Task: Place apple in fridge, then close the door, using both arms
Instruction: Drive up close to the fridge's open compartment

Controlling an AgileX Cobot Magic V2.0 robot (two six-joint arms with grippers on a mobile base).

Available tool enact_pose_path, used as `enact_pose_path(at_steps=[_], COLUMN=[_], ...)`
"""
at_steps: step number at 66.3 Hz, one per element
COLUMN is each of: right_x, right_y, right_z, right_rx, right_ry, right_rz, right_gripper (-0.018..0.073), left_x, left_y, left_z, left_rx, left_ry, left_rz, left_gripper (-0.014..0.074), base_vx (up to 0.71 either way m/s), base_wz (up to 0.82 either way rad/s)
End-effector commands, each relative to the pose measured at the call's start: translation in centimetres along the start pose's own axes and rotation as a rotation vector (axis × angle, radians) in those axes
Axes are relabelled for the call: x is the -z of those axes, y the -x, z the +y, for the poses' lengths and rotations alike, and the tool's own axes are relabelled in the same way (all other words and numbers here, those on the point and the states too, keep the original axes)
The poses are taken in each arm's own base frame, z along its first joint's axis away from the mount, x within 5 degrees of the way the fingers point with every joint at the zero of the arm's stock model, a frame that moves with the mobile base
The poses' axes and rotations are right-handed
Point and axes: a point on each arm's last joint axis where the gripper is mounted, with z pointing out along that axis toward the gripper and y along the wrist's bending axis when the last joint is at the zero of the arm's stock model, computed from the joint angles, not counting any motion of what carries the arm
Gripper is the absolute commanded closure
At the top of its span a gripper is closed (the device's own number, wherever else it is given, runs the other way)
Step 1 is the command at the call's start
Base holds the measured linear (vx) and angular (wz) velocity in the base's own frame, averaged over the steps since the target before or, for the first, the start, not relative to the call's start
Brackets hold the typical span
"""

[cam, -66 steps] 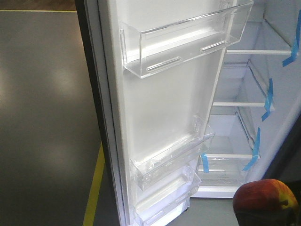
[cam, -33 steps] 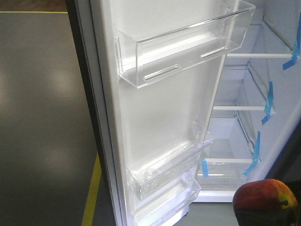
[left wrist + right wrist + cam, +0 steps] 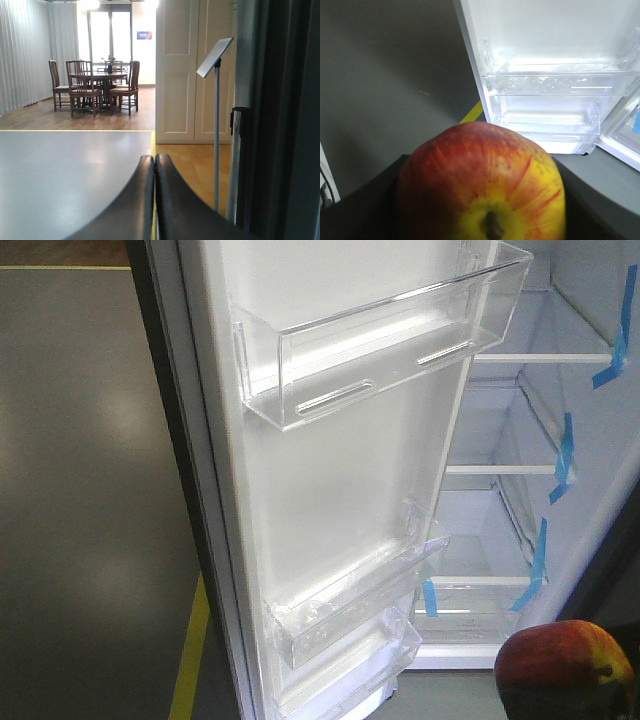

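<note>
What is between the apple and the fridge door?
Only grey floor with a yellow stripe, seen in the right wrist view, separates the apple from the door.

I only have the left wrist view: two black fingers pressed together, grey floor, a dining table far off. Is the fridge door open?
Observer: Yes. The front view shows the tall door, white inside with clear plastic bins, standing wide open.
Operator: Where's the apple?
Observer: The glossy red-and-yellow apple sits in the right gripper, stem towards the wrist camera.
Operator: Is it inside the fridge?
Observer: No. In the front view it is low on the right, outside the dark grey fridge, whose white shelves carry blue tape strips.
</note>
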Motion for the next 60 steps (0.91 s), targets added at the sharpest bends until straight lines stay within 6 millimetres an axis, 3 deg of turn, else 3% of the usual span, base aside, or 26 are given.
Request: enact_pose_path(at_steps=[1, 60], right_x=[0.62, 0.62], right_y=[1.08, 1.11], right_z=[0.21, 0.3], right_rx=[0.008, 0.0], right_ry=[0.006, 0.016], right_rz=[-0.086, -0.089], right_gripper=[0.0373, 0.0373], left_x=[0.1, 0.1], left_y=[-0.23, -0.23], left_z=[0.01, 0.01], left_rx=[0.017, 0.017], left_ry=[-0.008, -0.008], left_rz=[-0.058, -0.058], left_gripper=[0.0602, 0.0602], base_vx=[0.0, 0.0], base_wz=[-0.03, -0.01])
